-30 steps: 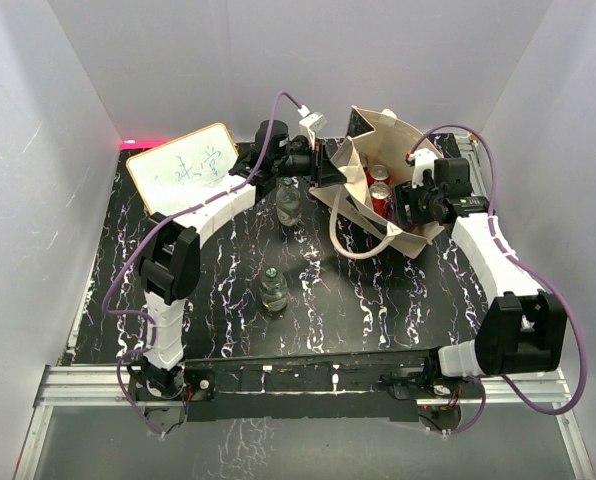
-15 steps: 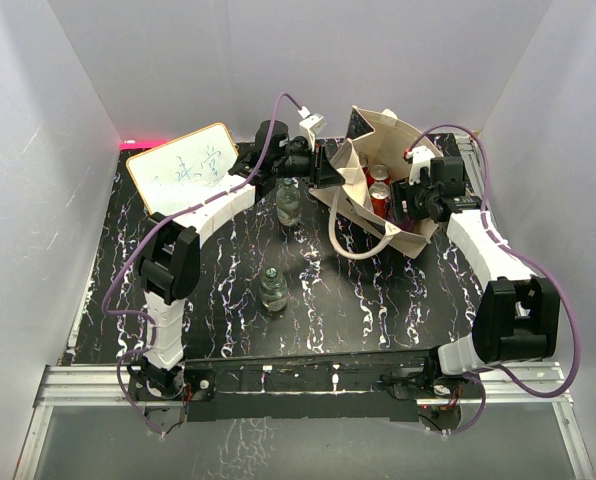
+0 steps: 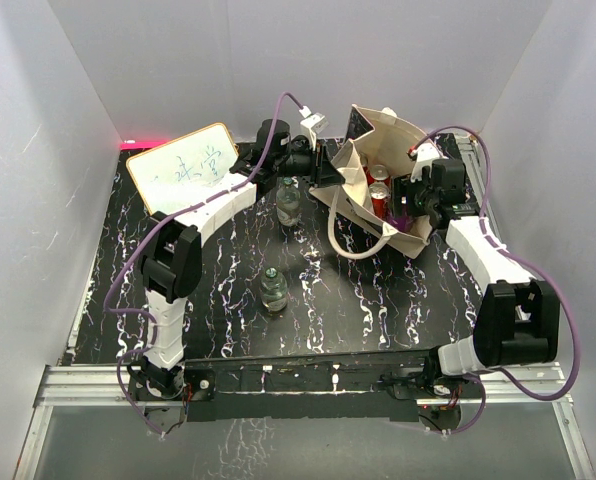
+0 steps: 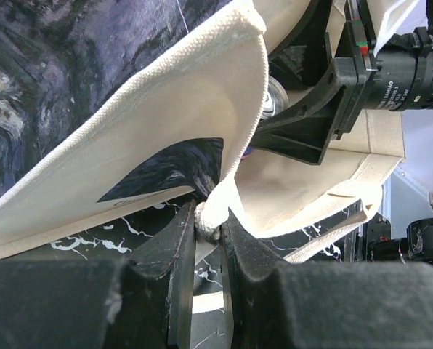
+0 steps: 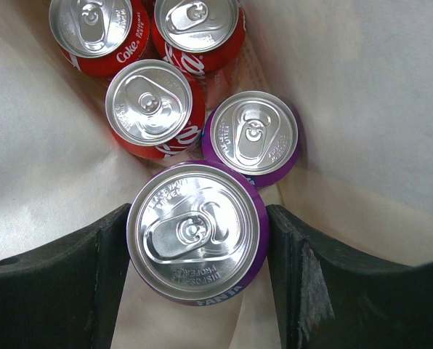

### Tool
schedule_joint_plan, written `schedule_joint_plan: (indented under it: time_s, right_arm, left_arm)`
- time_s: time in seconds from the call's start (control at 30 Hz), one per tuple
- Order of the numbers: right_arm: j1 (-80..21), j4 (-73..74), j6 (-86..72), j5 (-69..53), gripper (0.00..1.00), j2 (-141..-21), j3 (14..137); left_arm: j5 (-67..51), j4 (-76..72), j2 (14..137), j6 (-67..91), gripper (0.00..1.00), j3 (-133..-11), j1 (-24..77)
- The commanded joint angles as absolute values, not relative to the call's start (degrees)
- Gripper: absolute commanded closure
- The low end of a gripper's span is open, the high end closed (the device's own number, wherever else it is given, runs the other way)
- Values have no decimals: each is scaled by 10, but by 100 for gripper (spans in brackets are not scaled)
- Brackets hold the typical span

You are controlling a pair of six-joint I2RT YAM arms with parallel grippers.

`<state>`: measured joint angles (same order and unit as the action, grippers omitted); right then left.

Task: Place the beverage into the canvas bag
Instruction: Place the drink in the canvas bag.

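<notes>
the tall beige canvas bag (image 3: 393, 127) stands open on the black marbled table (image 3: 228, 330). it holds three red cola cans (image 5: 155, 107), one reading "coke", and a purple soda can (image 5: 254, 138) just beside them, all lids up. a second purple aluminium can (image 5: 196, 231), marked "fanta" on its rim, is upright inside the bag above the others, long axis vertical, lid facing the wrist camera. the right gripper (image 5: 196, 251) clamps its sides. the left gripper (image 4: 211, 233) pinches the bag's rim by a handle, jaws nearly together.
</notes>
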<state>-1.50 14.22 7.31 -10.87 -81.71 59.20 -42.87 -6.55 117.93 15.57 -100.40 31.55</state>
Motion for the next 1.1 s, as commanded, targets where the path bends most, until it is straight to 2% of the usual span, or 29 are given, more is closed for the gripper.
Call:
schedule_joint_plan:
  time_s: [0.0, 0.57, 0.9, 1.0, 1.07]
  right_arm:
    - [-11, 33, 65, -112, 92, -761, 576]
    - [-9, 73, 151, -112, 92, -678, 431]
    - [-9, 84, 141, -140, 92, -708, 452]
    - [-9, 97, 131, -163, 92, -725, 478]
    - [-9, 107, 122, -177, 92, -736, 496]
  left_arm:
    - [-428, -48, 1187, 146, 100, -1015, 316]
    - [-431, -47, 1174, 139, 100, -1001, 316]
    - [-456, -21, 1158, 116, 99, -1017, 304]
    - [-457, 2, 1149, 94, 69, -1027, 304]
    - [-454, 18, 1141, 81, 53, -1031, 303]
